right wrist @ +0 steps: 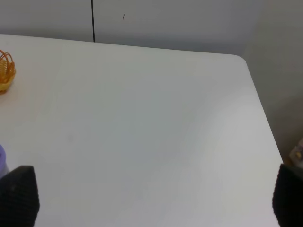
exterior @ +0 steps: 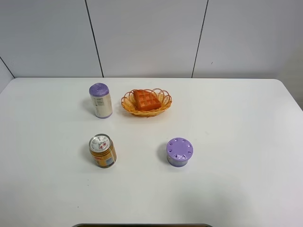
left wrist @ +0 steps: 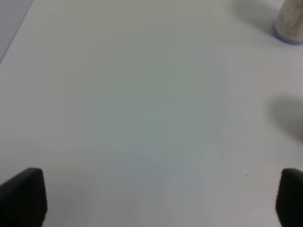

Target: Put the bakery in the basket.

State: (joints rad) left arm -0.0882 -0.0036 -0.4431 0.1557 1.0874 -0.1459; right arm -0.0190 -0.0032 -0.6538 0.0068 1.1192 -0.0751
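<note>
The orange-brown waffle wedge (exterior: 146,100) lies inside the orange-yellow wicker basket (exterior: 162,105) at the back middle of the table. Neither arm shows in the exterior high view. My left gripper (left wrist: 161,201) is open and empty over bare table, its dark fingertips (left wrist: 23,196) at the frame's lower corners. My right gripper (right wrist: 151,198) is open and empty, fingertips (right wrist: 19,194) wide apart over the right part of the table. A sliver of the basket's rim (right wrist: 5,71) shows in the right wrist view.
A tall can with a purple lid (exterior: 100,100) stands left of the basket; its base shows in the left wrist view (left wrist: 289,21). A gold can (exterior: 102,151) stands front left. A purple round lidded container (exterior: 179,152) stands front middle. Table edge (right wrist: 258,99) lies right.
</note>
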